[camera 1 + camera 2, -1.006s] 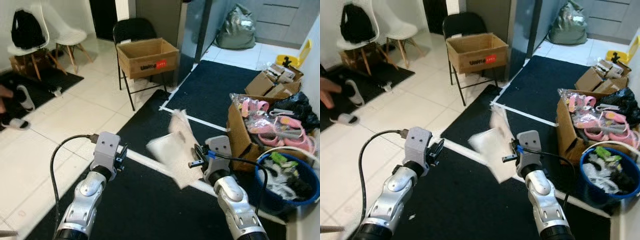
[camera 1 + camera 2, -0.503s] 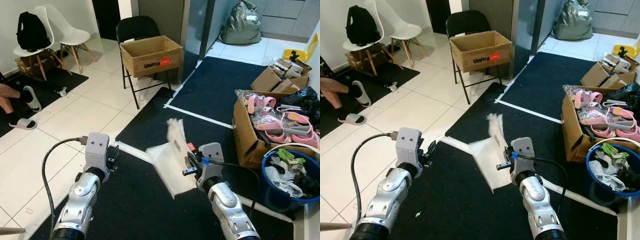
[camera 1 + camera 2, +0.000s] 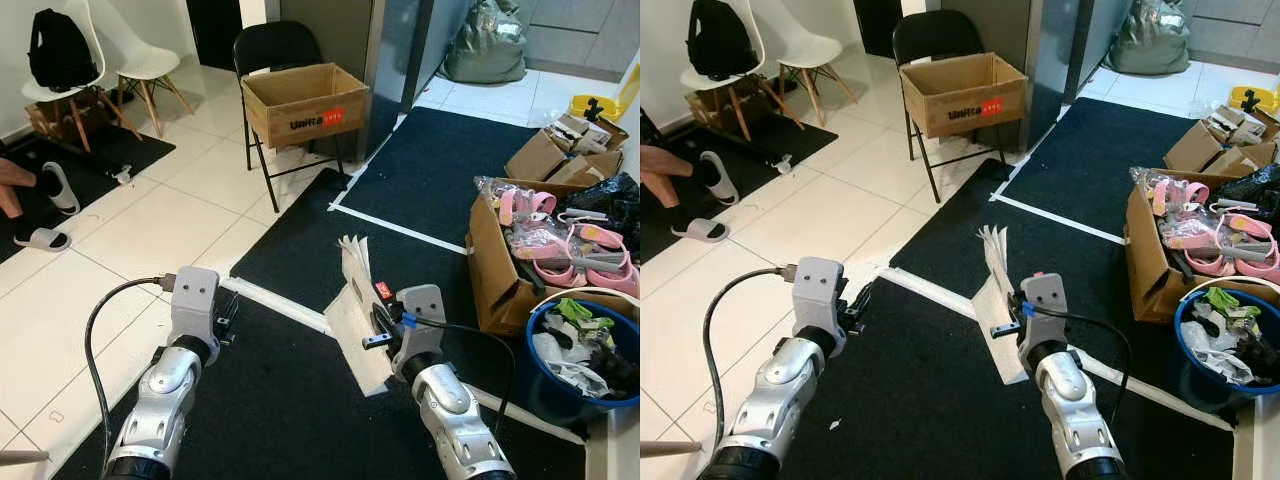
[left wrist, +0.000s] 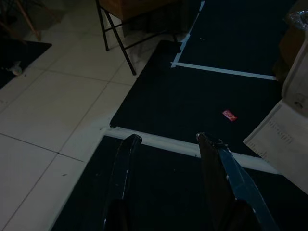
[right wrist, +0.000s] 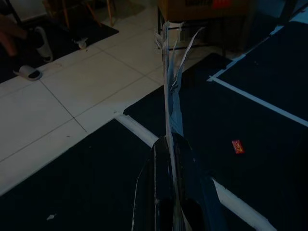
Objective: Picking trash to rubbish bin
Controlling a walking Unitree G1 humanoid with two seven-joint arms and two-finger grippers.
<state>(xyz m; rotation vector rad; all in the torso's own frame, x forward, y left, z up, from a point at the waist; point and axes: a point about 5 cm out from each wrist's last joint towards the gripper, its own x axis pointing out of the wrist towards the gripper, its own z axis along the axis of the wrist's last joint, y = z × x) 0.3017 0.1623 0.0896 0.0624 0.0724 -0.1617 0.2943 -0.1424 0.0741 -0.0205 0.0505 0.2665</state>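
My right gripper (image 3: 374,326) is shut on a creased white sheet of paper (image 3: 354,306), holding it upright and nearly edge-on above the black carpet. In the right wrist view the paper (image 5: 167,86) rises straight out from between the shut fingers (image 5: 163,159). The left gripper (image 4: 167,137) hovers open over the carpet with nothing between its fingers, to the left of the paper. A small red wrapper (image 4: 229,115) lies on the carpet just beyond a white tape line. A blue bin (image 3: 540,388) holding trash stands at the right.
A black folding chair bears a cardboard box (image 3: 305,100) ahead. An open carton (image 3: 492,275) of pink items sits beside the bin, with more cartons behind. A person's sandalled feet (image 3: 35,205) rest at the far left near white chairs (image 3: 130,65). White tiles lie left of the carpet.
The paper in my right gripper has swung from broad and fluttering to upright and nearly edge-on. The camera has shifted a little; both arms stay roughly in place.
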